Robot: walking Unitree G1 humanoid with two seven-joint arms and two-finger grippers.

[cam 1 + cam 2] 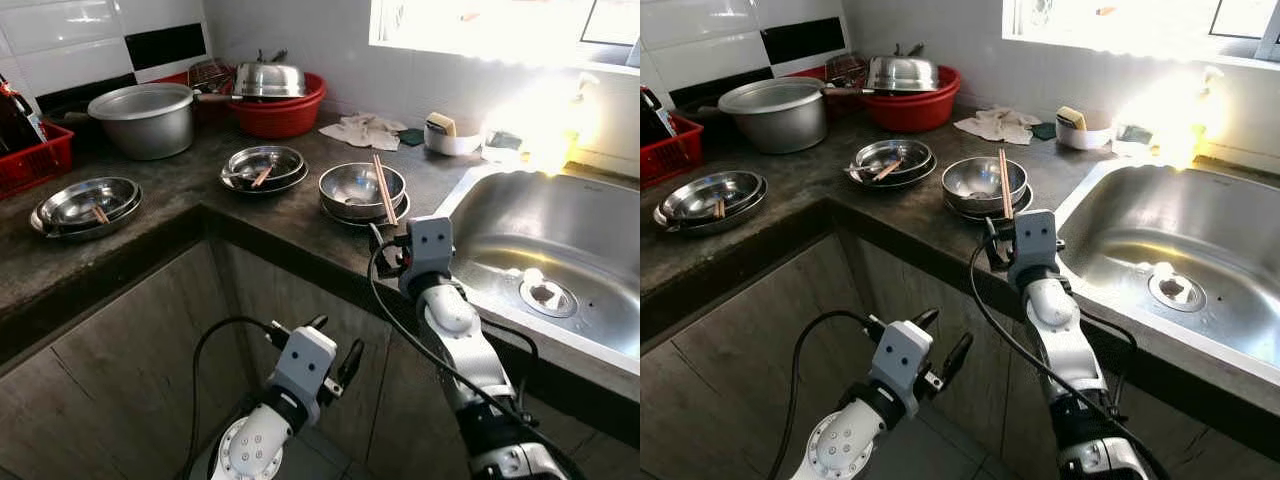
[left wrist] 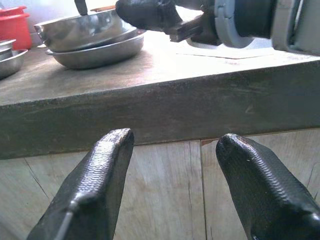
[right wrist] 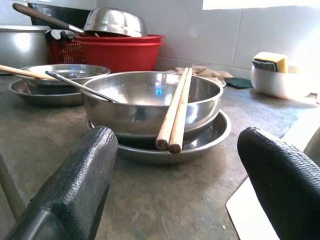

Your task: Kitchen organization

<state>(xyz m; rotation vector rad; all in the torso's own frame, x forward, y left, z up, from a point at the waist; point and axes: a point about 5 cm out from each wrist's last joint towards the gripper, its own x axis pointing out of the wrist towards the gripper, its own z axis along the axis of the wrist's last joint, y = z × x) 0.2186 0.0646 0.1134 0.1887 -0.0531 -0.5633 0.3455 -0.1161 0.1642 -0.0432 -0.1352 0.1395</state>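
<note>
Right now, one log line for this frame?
right gripper: open, at counter edge facing chopsticks across steel bowl | left gripper: open, below counter, idle | sink to the right

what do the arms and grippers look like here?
Both arms are white with rounded segments, boxy wrist housings and loose black cables. The left gripper and right gripper each have two long black fingers with a fine knurled texture and blunt rounded tips.
</note>
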